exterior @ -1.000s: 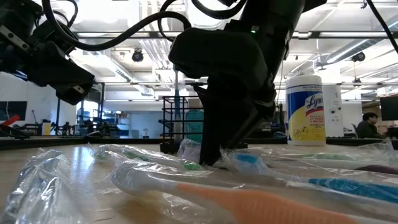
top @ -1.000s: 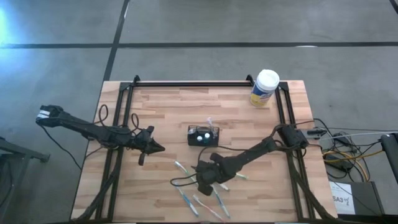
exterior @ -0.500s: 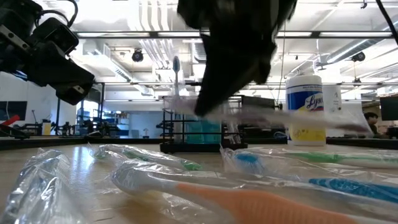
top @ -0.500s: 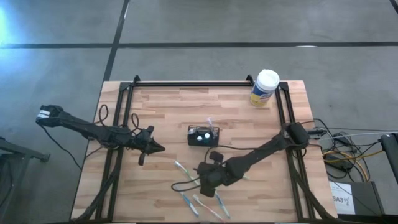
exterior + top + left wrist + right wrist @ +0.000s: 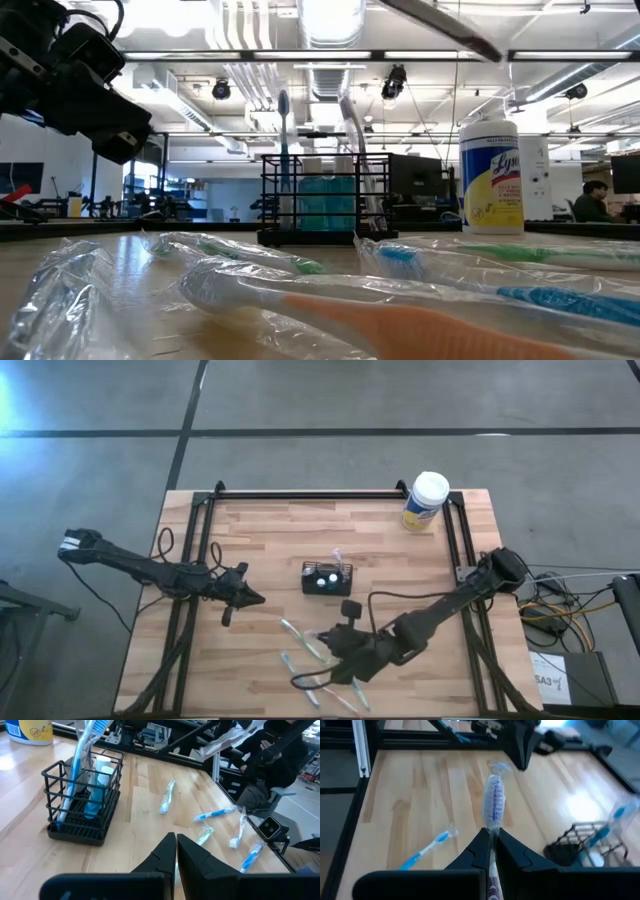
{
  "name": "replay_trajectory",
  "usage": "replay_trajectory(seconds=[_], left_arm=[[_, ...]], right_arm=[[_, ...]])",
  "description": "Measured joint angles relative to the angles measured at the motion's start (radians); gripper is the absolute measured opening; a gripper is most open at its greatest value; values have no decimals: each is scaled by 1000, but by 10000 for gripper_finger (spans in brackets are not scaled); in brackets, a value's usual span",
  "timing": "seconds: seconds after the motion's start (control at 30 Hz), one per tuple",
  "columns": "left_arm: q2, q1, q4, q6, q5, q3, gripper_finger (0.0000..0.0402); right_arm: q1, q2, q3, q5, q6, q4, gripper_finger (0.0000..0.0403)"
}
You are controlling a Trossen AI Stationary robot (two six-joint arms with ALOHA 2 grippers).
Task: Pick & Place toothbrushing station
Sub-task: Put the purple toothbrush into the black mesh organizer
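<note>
Two wrapped toothbrushes already stand in the black wire-mesh basket (image 5: pixel 327 577) at the table's middle, the right gripper (image 5: pixel 491 839) is clamped on another wrapped toothbrush (image 5: pixel 494 802), several remain near the front edge, and the left gripper (image 5: pixel 176 838) waits closed, empty.

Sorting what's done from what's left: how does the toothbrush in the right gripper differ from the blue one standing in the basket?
The held toothbrush is pinched in the shut right gripper, raised off the table; the blue toothbrush stands leaning inside the basket. The held one has bluish-purple bristles. Both are in clear wrapping.
</note>
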Motion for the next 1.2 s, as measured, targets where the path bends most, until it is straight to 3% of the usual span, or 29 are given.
replay_trajectory(seconds=[0.27, 0.43, 0.57, 0.73, 0.93, 1.2], left_arm=[[0, 0, -1, 0, 0, 0, 19], [0, 0, -2, -1, 2, 0, 19], [0, 0, -16, -1, 2, 0, 19], [1, 0, -27, -1, 2, 0, 19], [5, 0, -28, 16, 2, 0, 19], [6, 0, -29, 21, 2, 0, 19]], right_arm=[[-14, -6, -28, -7, -214, 183, 12], [-49, -79, -148, -10, -306, 319, 12], [-87, -191, -344, -79, -437, 635, 12], [-162, -288, -628, -314, -538, 1124, 12], [-244, -301, -857, -314, -577, 1493, 12], [-306, -227, -996, -238, -655, 1860, 12]])
